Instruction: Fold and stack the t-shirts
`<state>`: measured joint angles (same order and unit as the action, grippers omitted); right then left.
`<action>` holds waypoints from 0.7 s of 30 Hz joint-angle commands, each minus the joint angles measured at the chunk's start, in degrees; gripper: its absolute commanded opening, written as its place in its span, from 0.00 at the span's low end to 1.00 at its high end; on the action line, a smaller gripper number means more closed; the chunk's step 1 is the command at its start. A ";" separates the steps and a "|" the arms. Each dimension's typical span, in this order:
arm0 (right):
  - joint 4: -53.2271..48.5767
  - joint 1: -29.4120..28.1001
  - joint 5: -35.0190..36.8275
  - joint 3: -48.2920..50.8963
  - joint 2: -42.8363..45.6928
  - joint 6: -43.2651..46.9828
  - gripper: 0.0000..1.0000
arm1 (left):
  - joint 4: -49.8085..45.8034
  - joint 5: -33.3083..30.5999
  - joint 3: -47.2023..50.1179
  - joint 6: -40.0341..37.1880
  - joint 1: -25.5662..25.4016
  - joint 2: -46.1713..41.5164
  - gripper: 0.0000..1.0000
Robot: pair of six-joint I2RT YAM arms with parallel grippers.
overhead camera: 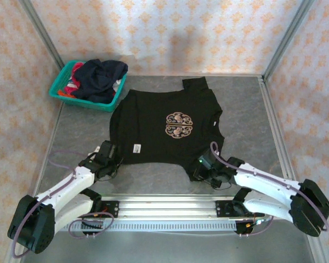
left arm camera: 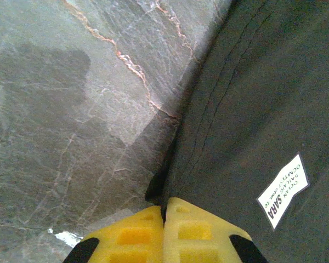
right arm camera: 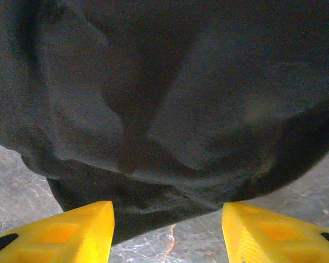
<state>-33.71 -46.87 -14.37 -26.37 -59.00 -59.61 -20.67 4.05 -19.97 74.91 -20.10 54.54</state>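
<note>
- Left gripper (left arm camera: 164, 207): fingers clamped together on the near-left hem of the black t-shirt (overhead camera: 167, 123).
- Right gripper (right arm camera: 168, 212): fingers apart, straddling the near-right hem.
- Table (overhead camera: 247, 109): shirt lies flat.

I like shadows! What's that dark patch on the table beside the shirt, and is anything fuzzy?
Left wrist view: a soft-edged shadow lies on the table; right wrist view: the black t-shirt looks dim and blurry; top view: evenly lit.

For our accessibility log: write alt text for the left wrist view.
The left hand, yellow fingers pressed together, pinches the edge of a black t-shirt bearing a white tag; grey veined table lies beside it.
</note>
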 commanded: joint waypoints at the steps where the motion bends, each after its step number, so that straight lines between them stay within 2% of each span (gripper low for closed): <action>1: 3.84 -1.57 -1.32 -3.25 -3.11 -0.38 0.55 | -3.12 -1.60 -1.83 -1.58 0.15 0.55 0.00; 11: 3.74 -1.58 2.30 -1.43 -6.13 -2.16 0.51 | -3.92 -1.93 -2.04 -1.67 0.15 -0.39 0.00; 19: 1.94 -1.44 3.84 -1.56 -5.46 -1.92 0.02 | -4.47 -2.21 -2.49 -2.12 0.14 -0.56 0.00; 21: 0.68 -1.47 4.89 -2.22 -4.05 -1.42 0.00 | -4.51 -2.29 -2.45 -2.05 0.23 -0.59 0.00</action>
<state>-30.37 -48.71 -12.62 -28.05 -65.01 -61.47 -22.76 4.03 -20.99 73.65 -20.10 54.46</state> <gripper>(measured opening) 0.052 0.054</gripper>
